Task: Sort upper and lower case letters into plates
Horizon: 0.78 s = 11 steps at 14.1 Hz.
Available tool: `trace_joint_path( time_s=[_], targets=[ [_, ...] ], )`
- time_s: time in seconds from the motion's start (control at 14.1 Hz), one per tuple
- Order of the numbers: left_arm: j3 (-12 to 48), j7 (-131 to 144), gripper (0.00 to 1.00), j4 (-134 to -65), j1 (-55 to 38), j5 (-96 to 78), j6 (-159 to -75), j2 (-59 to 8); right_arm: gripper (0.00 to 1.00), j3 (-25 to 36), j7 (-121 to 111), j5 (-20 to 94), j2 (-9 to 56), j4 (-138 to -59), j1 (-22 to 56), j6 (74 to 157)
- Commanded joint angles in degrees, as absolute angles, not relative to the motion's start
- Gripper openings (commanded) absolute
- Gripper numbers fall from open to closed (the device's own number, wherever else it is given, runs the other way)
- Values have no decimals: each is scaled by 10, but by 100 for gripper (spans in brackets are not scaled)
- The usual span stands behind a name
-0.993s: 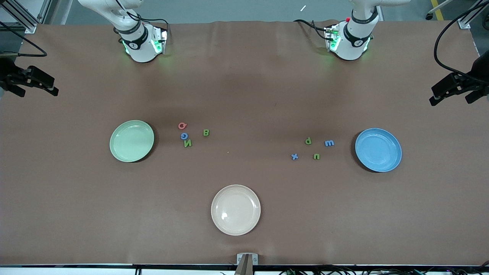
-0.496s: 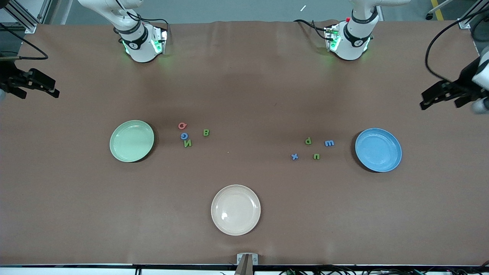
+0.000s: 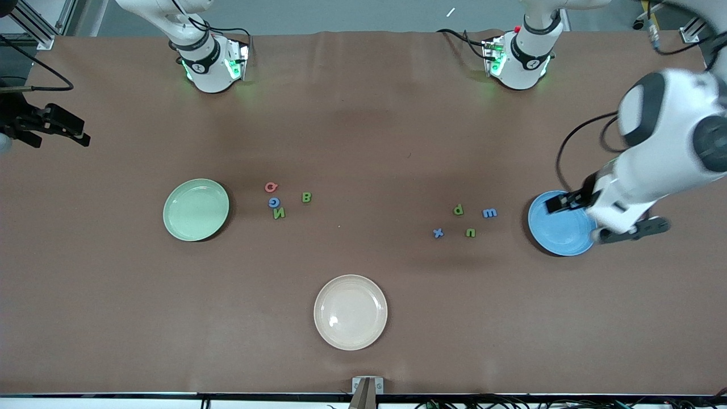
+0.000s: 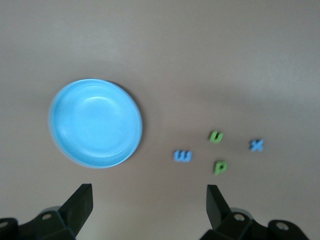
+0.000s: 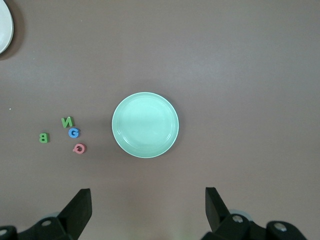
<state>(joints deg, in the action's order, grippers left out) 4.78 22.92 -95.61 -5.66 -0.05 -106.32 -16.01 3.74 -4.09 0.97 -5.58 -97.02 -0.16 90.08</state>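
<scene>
Left jaws wide above blue plate (image 3: 554, 241) rim.

Two groups of letters lie on the table (image 3: 363, 125) between two plates. Q (image 3: 271, 187), G (image 3: 274, 202) and N (image 3: 279, 213) sit close together, B (image 3: 306, 197) just beside them, all near the plate (image 3: 196, 209) toward the right arm's end. The p (image 3: 458, 210), m (image 3: 489, 213), n (image 3: 471, 232) and x (image 3: 438, 232) lie (more spread out) near the plate (image 3: 554, 236) toward the left arm's end. A third plate (image 3: 350, 312) sits nearer the front camera, between the groups.
</scene>
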Motion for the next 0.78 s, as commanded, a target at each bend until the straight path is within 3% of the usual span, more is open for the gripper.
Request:
trace_joint_path(
  time_s=[0.0,0.35,0.71],
  targets=[
    [65,278,100,-1044,-57,-4,-1174,-153,100,38,-44,15,-61,-969,-4,897],
    [77,341,100,-1154,-83,3,-1352,-197,100,38,-43,15,-25,-962,-6,896],
    [77,351,100,-1208,-98,36,-1411,-220,100,40,-46,10,41,-947,-7,926]
  ],
)
